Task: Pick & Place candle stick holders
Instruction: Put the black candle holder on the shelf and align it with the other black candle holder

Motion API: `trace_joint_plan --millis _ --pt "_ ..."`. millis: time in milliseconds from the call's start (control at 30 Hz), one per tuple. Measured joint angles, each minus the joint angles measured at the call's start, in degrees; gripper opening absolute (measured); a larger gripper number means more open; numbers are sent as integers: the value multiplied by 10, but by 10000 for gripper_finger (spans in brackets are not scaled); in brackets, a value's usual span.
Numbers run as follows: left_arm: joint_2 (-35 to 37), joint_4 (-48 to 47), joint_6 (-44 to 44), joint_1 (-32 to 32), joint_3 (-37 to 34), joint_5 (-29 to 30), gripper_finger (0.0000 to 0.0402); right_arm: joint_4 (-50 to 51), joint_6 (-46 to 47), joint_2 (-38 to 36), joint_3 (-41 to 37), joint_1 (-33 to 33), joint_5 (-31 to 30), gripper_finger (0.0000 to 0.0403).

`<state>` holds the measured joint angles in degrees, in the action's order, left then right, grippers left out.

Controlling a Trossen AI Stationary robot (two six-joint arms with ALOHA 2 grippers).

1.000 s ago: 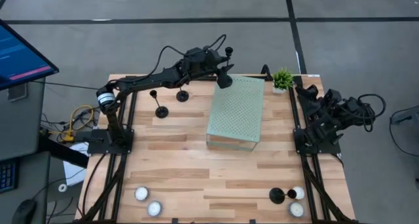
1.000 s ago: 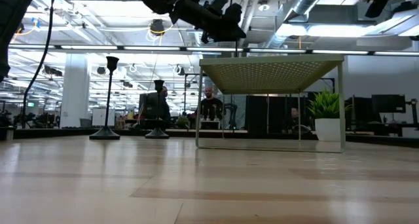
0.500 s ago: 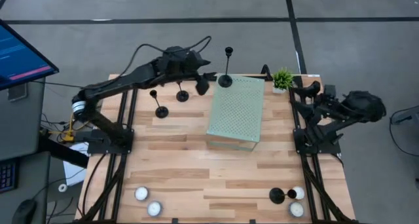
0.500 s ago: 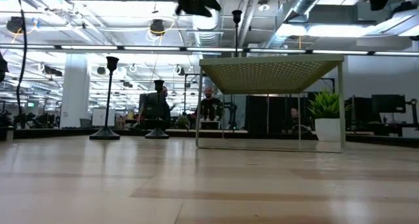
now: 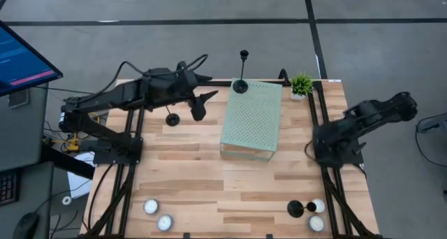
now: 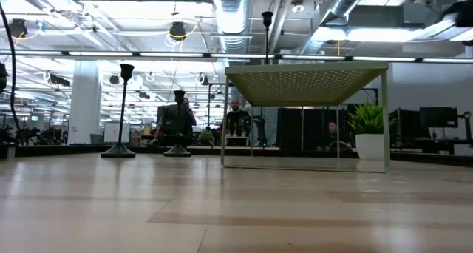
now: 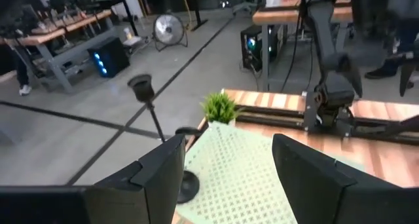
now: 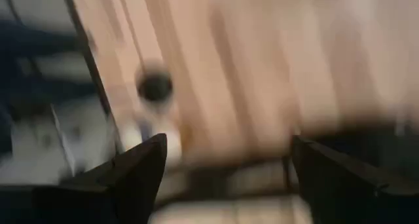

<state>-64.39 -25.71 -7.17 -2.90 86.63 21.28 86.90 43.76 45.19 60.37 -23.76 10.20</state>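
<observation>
One black candle stick holder (image 5: 241,84) stands on its disc base at the far left corner of the pale green perforated stand (image 5: 253,117); the left wrist view shows it too (image 7: 149,106). Left of the stand, two more stand on the table (image 6: 122,112) (image 6: 178,123). Another holder (image 5: 295,209) sits at the near right edge. My left gripper (image 5: 207,105) hovers open left of the stand, with nothing between its fingers (image 7: 228,145). My right gripper (image 8: 229,142) is open and tipped down at the table's right edge.
A small green potted plant (image 5: 302,84) stands at the far right behind the stand. White tealights lie at the near left (image 5: 157,214) and near right (image 5: 317,214). The wood between the stand and the near edge is bare. A monitor (image 5: 21,57) stands off the left side.
My left gripper has let go of the holder on the stand's far left corner and drawn back toward the table's left edge, rising a little; the holder stays upright there. My right arm has unfolded and its gripper has tipped from level to pointing down.
</observation>
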Motion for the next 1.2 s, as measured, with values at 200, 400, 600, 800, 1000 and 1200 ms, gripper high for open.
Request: trace_joint_plan --millis 200,400,600,800,1000,1200 --pt "-4 -30 1 24 -1 25 231 1 93 -6 0 -106 23 315" --pt "-6 -28 1 39 -1 27 231 -25 177 -1 -13 -235 -29 315" --pt "-6 -28 1 49 -1 27 231 -145 179 34 -71 -346 -75 315" --pt "3 -19 1 62 -1 27 231 -252 231 75 -112 -420 -124 315" --pt "38 -7 24 79 0 27 231 -324 269 115 -140 -481 -177 315" --pt "71 13 36 96 0 27 231 -396 238 164 -156 -490 -228 315"
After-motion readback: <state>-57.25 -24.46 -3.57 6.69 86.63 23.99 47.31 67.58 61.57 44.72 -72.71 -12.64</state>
